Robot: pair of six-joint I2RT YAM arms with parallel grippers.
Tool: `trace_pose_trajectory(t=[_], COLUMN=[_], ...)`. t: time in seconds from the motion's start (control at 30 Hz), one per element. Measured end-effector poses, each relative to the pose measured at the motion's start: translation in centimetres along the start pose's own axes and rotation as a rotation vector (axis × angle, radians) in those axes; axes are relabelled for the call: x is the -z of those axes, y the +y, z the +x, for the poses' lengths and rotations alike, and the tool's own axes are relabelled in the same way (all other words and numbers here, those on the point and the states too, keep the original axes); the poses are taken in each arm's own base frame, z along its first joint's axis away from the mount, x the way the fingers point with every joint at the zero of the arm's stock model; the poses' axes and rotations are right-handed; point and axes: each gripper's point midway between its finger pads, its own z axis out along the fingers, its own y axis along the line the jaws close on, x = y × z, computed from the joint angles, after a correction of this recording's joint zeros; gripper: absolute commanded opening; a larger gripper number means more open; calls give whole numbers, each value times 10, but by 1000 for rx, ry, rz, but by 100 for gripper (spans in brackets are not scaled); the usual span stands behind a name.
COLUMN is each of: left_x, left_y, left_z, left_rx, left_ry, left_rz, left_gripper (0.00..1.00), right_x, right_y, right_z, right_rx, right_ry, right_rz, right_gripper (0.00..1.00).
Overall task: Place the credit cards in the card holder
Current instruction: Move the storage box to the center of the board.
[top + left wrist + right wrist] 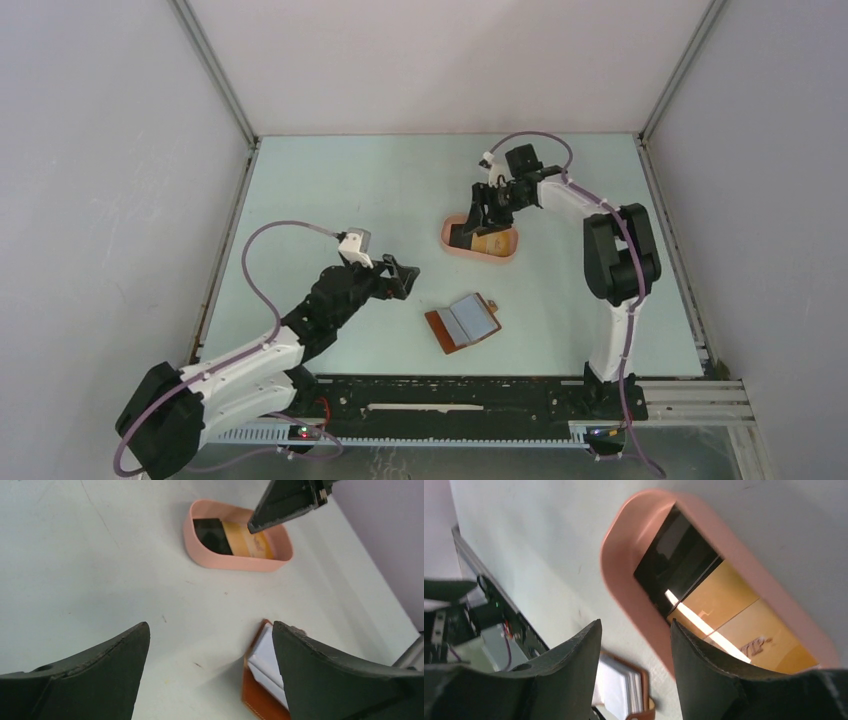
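- Dark fingers [110, 665] of the left tool [210, 627] are filling the bottom of the left wrist view. They are standing wide apart, with bare surface and a corner of the card holder showing between them.
- Inside the pink tray [235, 562] the credit cards are lying flat, a black card [212, 535] at one end and a tan card [250, 542] just beside it. I cannot tell how many are stacked beneath.
- From the right wrist the black card [674, 565] is showing a glossy reflection and the tan card [734, 615] is showing faint lettering. The top view is reducing both to a small dark and orange patch [488, 243].
- Well apart from the tray, nearer the arm bases, the card holder [463, 322] is lying open on the surface with its pale pockets facing up.
- Only the top view is showing the whole holder, with its snap tab [492, 305] at the right side.
- Elsewhere the holder is appearing only in part: a corner [255, 700] beside a finger in the left wrist view, a slice [624, 690] at the bottom edge in the right wrist view.
- Over the tray [505, 257] the right tool [480, 215] is hanging with its fingers parted and gripping nothing. I cannot tell whether it is touching the rim [624, 555].
- In the top view the left tool [400, 278] is hovering near the holder's left side, not touching it.
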Motion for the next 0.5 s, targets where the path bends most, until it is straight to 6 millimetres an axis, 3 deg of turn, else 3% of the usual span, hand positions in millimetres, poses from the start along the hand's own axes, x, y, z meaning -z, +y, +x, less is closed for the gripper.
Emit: trace_pose_trajectory(t=[0.23, 0.5], left_x=[-13, -15], left_y=[20, 17], left_z=[18, 10], left_rx=[-2, 2], left_ry=[86, 59], left_rz=[-44, -22], left_gripper=[96, 96], right_x=[-28, -43], right_y=[-30, -40], right_z=[-14, -21], right_rx=[-177, -220], right_ry=[-25, -52], right_rz=[122, 178], right_gripper=[59, 62])
